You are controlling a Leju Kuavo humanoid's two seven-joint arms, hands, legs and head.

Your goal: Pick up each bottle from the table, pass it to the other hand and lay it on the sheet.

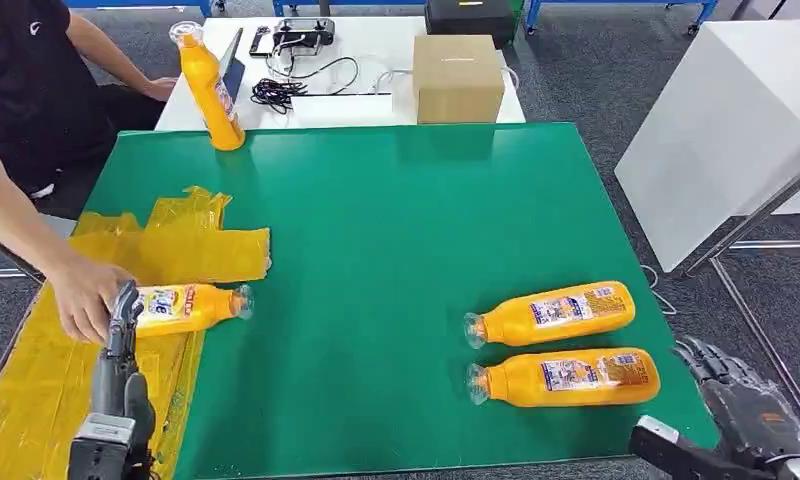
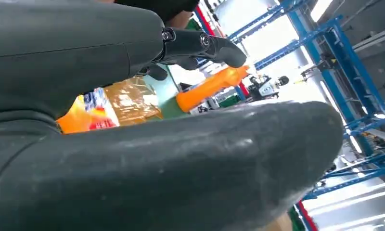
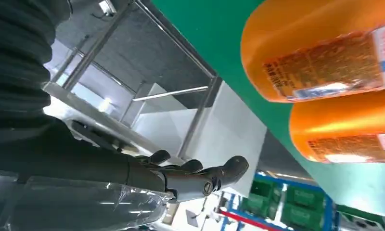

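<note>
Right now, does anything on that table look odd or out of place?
Yes. A person's hand rests on the bottle lying at the yellow sheet, right by the robot's left hand. The sheet is crumpled, with its edge folded over. One bottle stands upright at the far edge.

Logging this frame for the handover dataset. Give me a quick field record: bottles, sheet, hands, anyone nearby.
bottles lying on table: two, side by side near right hand, caps pointing left
bottle on sheet: one, lying at the sheet's edge
upright bottle: one, far edge of green table
sheet: yellow sheet, left side of table
left hand: at the bottle on the sheet, grip unclear
right hand: open, off table's right edge
person: person's hand touching the same bottle
</note>
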